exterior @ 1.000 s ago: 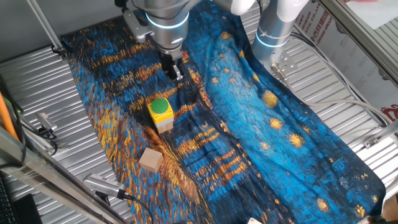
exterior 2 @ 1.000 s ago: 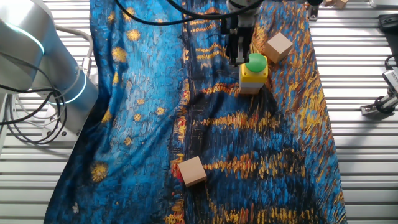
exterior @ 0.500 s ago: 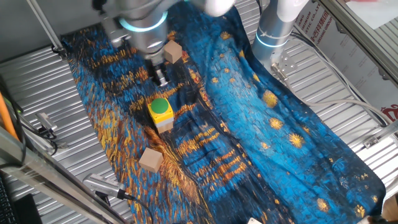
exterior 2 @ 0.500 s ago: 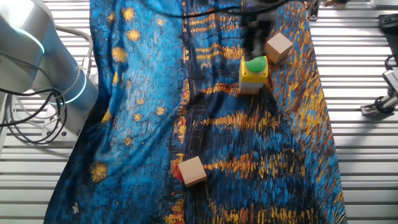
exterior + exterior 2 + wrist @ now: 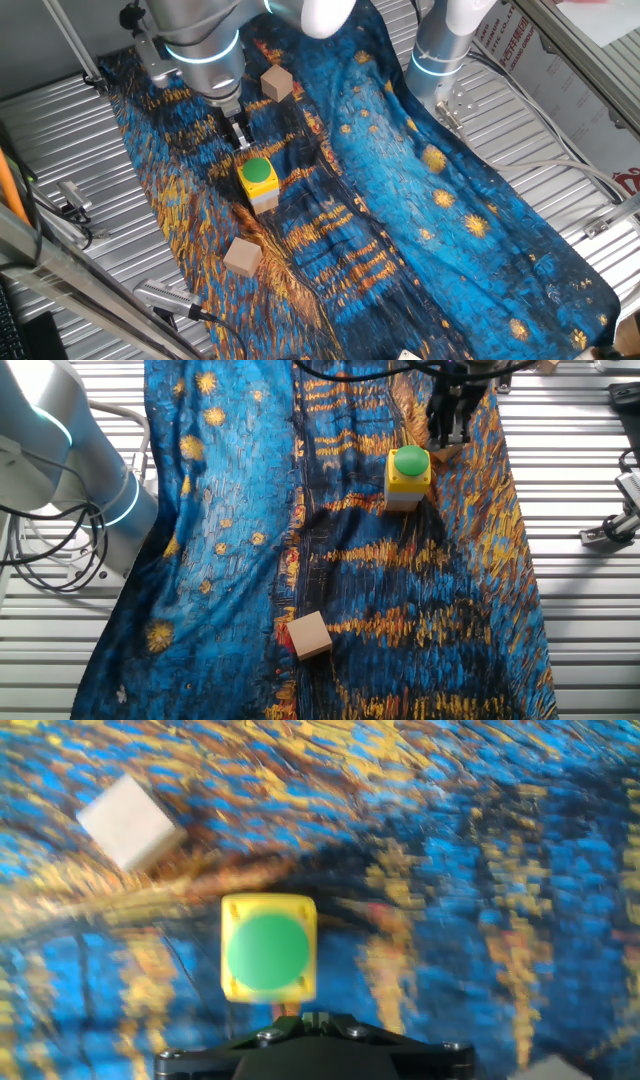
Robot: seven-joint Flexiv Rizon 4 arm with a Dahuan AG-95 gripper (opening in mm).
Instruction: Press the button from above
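Pincer (image 5: 241, 141) shifted beside button (image 5: 259, 173).

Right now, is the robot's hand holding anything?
No. The gripper hangs in the air beside the button, touching nothing. Its fingers are closed.

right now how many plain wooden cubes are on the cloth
2. One wooden cube lies beyond the button, by the arm; the other cube lies nearer the cloth's front edge. The arm may hide more.

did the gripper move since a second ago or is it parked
Yes. In one fixed view the gripper has slid left relative to the stationary button, from above and right of it to above and left of it.
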